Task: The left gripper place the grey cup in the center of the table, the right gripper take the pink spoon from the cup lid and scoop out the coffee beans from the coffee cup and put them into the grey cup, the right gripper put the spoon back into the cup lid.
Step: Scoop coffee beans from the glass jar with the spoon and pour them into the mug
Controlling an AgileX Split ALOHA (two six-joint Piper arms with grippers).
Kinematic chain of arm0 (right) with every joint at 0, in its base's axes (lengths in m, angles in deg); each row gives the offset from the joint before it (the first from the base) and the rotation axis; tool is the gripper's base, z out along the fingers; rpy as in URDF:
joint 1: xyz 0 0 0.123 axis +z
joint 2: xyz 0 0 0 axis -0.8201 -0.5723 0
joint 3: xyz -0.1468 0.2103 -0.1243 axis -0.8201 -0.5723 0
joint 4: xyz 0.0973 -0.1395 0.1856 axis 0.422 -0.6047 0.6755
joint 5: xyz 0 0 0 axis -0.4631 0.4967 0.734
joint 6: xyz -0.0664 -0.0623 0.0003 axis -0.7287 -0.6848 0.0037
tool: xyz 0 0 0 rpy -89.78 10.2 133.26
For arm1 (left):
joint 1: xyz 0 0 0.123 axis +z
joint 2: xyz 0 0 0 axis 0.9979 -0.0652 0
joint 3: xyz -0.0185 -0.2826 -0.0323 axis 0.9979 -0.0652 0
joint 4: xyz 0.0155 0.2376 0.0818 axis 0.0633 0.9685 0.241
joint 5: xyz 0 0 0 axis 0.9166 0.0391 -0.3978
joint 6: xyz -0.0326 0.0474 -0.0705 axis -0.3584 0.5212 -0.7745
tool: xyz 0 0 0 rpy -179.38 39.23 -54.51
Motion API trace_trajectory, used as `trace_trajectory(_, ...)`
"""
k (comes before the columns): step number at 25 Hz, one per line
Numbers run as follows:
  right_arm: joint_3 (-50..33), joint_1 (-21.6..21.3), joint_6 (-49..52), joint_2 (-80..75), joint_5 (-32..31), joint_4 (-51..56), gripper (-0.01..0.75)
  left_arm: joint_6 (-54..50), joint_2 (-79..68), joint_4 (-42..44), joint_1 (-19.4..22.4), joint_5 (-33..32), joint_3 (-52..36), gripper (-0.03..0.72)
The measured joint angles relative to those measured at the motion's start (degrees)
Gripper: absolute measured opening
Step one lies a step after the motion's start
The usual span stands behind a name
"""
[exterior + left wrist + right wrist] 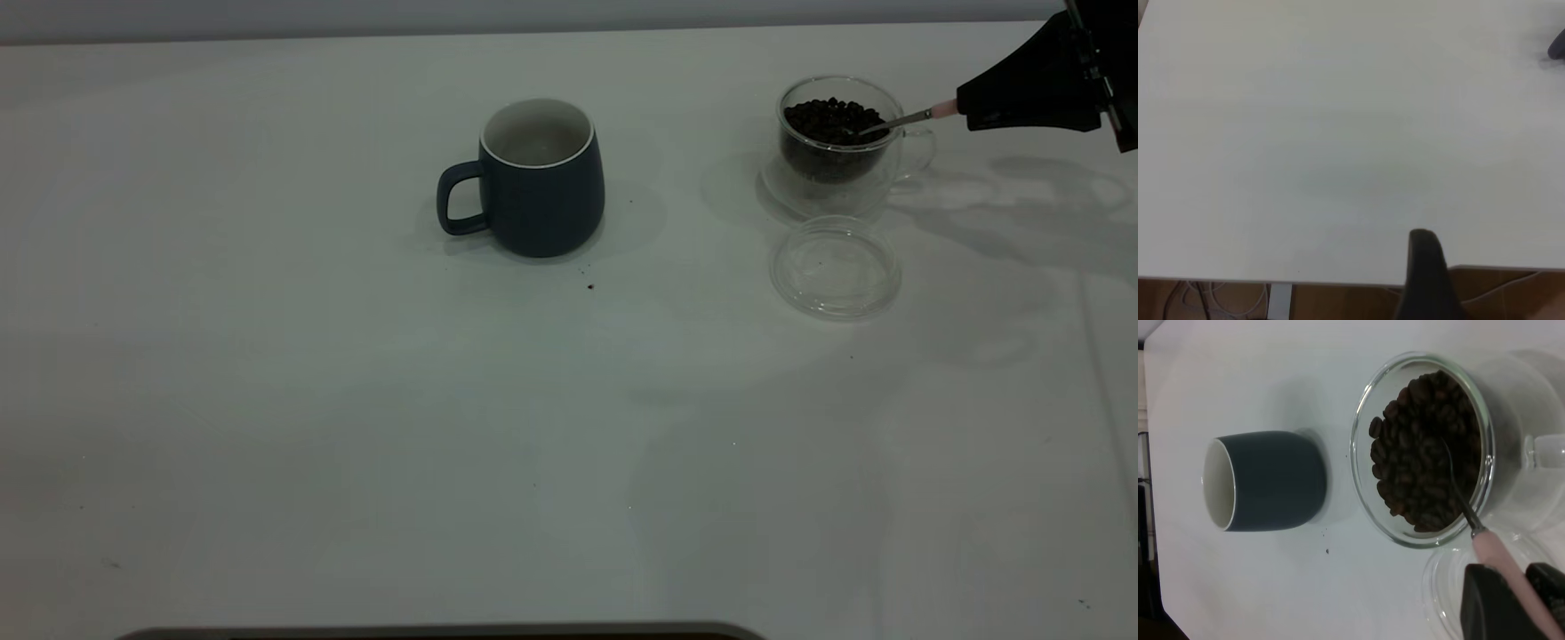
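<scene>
The grey cup [542, 178] stands upright near the middle of the table, handle toward the left; the right wrist view also shows this grey cup [1268, 480]. Right of it stands the glass coffee cup [831, 142] full of coffee beans [1421, 447]. The clear cup lid [836, 267] lies in front of it, with nothing on it. My right gripper [965, 111] is shut on the pink spoon [1511, 580], just right of the coffee cup. The spoon's metal bowl [1451, 463] is dipped among the beans. My left gripper [1431, 280] hangs over the table's edge, away from the objects.
A tiny dark crumb lies on the white table [356, 400] in front of the grey cup, with a few specks nearby. The coffee cup sits on the table. A dark rim [444, 633] runs along the near edge.
</scene>
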Motion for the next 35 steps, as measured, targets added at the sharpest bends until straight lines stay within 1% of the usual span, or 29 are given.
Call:
trace_trajectory(14,0.07,-0.38,0.85,1.17,-0.77,-0.28,0.1,-0.1,0.0,0.0,0.0,0.0,0.0,0.567)
trace_trajectory(19,0.07,-1.6,1.24,1.18,-3.0,-0.34,0.1,-0.1,0.0,0.0,0.0,0.0,0.0,0.567)
trace_trajectory(26,0.07,-2.0,2.02,1.18,-4.73,-0.19,0.1,-0.1,0.0,0.0,0.0,0.0,0.0,0.567)
trace_trajectory(35,0.07,-5.09,3.26,-0.05,-9.33,3.47,0.1,-0.05,0.0,0.0,0.0,0.0,0.0,0.567)
